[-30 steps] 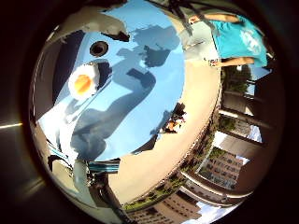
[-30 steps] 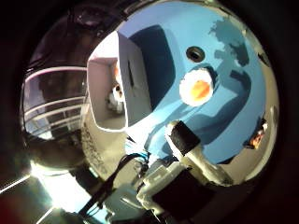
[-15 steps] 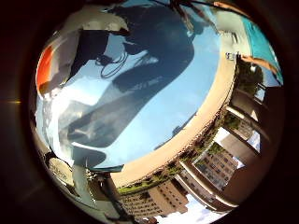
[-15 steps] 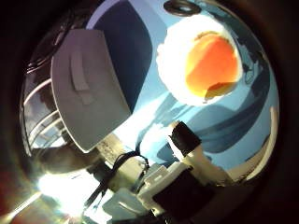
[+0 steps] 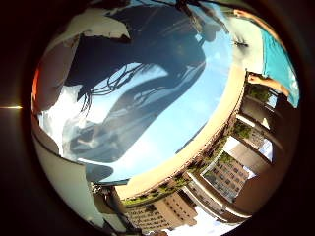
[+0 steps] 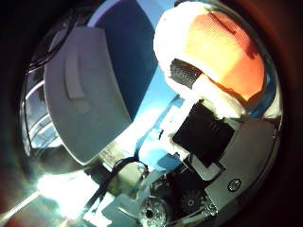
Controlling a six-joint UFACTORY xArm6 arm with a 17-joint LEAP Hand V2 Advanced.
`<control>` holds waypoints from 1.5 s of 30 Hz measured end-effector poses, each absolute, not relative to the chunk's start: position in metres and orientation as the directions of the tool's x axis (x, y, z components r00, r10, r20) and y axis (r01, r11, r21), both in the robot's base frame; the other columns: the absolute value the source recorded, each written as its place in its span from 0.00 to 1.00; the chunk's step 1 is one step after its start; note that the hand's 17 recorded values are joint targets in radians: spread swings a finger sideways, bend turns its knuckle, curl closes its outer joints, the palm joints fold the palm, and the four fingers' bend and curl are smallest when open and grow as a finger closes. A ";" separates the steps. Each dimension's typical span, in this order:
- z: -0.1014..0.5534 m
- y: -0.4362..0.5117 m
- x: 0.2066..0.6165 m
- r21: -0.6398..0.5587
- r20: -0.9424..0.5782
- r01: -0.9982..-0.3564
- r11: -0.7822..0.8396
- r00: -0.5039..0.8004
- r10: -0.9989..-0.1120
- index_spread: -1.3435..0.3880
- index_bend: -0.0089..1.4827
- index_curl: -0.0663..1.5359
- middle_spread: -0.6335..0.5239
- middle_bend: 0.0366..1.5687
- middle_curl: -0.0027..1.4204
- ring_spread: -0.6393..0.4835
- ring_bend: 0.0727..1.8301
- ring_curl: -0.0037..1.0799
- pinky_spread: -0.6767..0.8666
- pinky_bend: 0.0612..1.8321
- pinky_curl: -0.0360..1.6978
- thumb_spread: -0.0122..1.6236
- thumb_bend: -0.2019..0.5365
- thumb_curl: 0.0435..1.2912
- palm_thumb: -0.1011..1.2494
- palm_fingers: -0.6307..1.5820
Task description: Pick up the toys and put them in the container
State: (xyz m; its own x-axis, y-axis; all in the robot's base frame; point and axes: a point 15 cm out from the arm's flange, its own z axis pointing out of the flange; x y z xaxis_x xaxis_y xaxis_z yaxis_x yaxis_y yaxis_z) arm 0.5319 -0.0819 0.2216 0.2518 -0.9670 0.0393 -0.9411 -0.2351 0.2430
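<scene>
The fried egg toy [image 6: 222,61], white plush with an orange yolk, lies on the light blue table [image 5: 192,113] and fills much of the thumb side view, close under the palm. One finger of my hand [image 6: 203,137] is curled in, and its dark fingertip [image 6: 183,74] presses on the toy's white rim. The other fingers are out of sight. The little finger side view shows just a sliver of the toy. The white container [image 6: 80,94] stands on the table right beside the toy.
The table's tan edge [image 5: 211,142] curves round beyond the hand's shadow, with buildings [image 5: 221,177] behind it. The hand's geared base [image 6: 189,203] sits at the rim of the thumb side view.
The palm has come down much closer to the fried egg toy, which now looms large. A finger has curled in and its tip now rests on the toy's rim.
</scene>
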 end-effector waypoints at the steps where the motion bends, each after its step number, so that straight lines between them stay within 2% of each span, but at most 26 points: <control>1: 0.237 -0.085 0.532 0.213 0.048 -0.950 -0.230 0.245 -0.968 0.54 0.18 0.11 0.40 0.59 0.53 0.58 0.68 0.60 0.67 0.63 0.28 0.70 0.32 0.31 0.75 0.78; 7: 0.328 -0.093 0.519 0.050 0.080 -0.978 -0.204 0.207 -0.975 0.44 0.32 0.11 0.38 0.66 0.61 0.53 0.71 0.66 0.62 0.74 0.36 0.71 0.31 0.38 0.80 0.77; 13: 0.396 -0.083 0.472 0.038 0.063 -0.979 -0.198 0.200 -0.978 0.37 0.44 0.11 0.37 0.70 0.67 0.50 0.73 0.70 0.58 0.77 0.41 0.70 0.27 0.42 0.81 0.73; 17: 0.442 -0.043 0.459 -0.036 0.021 -0.967 -0.252 0.251 -0.968 0.35 0.48 0.12 0.36 0.72 0.69 0.49 0.75 0.72 0.57 0.79 0.43 0.70 0.26 0.44 0.81 0.72; 20: 0.478 0.042 0.445 -0.116 0.024 -0.918 -0.379 0.379 -0.925 0.34 0.52 0.12 0.36 0.72 0.70 0.49 0.75 0.72 0.56 0.79 0.44 0.70 0.25 0.45 0.81 0.72; 28: 0.467 0.172 0.449 -0.171 0.013 -0.853 -0.493 0.498 -0.867 0.31 0.61 0.13 0.36 0.75 0.73 0.47 0.77 0.75 0.54 0.81 0.48 0.69 0.25 0.49 0.80 0.69; 36: 0.410 0.269 0.468 -0.177 -0.002 -0.821 -0.542 0.551 -0.834 0.30 0.67 0.15 0.36 0.77 0.75 0.47 0.78 0.76 0.53 0.82 0.51 0.69 0.25 0.52 0.79 0.68; 37: 0.406 0.276 0.473 -0.186 -0.003 -0.821 -0.539 0.549 -0.836 0.30 0.69 0.15 0.36 0.78 0.75 0.47 0.78 0.76 0.53 0.81 0.51 0.69 0.20 0.51 0.74 0.67; 39: 0.390 0.283 0.482 -0.182 -0.007 -0.832 -0.524 0.533 -0.846 0.31 0.71 0.16 0.37 0.77 0.74 0.48 0.78 0.75 0.53 0.81 0.51 0.69 0.20 0.50 0.71 0.68; 41: 0.376 0.281 0.490 -0.165 -0.009 -0.844 -0.510 0.519 -0.855 0.36 0.74 0.18 0.39 0.72 0.70 0.53 0.71 0.69 0.56 0.75 0.48 0.71 0.18 0.47 0.65 0.70; 42: 0.371 0.280 0.492 -0.157 -0.009 -0.848 -0.506 0.513 -0.858 0.43 0.69 0.18 0.41 0.56 0.64 0.58 0.63 0.67 0.59 0.75 0.49 0.72 0.17 0.43 0.58 0.50; 43: 0.368 0.279 0.492 -0.147 -0.010 -0.850 -0.506 0.512 -0.859 0.45 0.67 0.19 0.42 0.51 0.62 0.61 0.62 0.68 0.60 0.76 0.50 0.72 0.18 0.42 0.57 0.43; 44: 0.363 0.276 0.492 -0.132 -0.010 -0.854 -0.502 0.508 -0.861 0.50 0.64 0.20 0.44 0.43 0.58 0.65 0.57 0.65 0.62 0.72 0.49 0.72 0.19 0.41 0.55 0.30; 45: 0.360 0.272 0.492 -0.120 -0.009 -0.857 -0.501 0.505 -0.863 0.52 0.62 0.19 0.46 0.39 0.55 0.68 0.53 0.62 0.63 0.69 0.48 0.72 0.19 0.40 0.54 0.23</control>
State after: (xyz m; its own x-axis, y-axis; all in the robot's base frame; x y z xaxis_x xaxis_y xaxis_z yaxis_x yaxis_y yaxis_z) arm 0.4919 0.2718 0.3604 0.5051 -0.8630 -0.0095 -0.8574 -0.5005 -0.1198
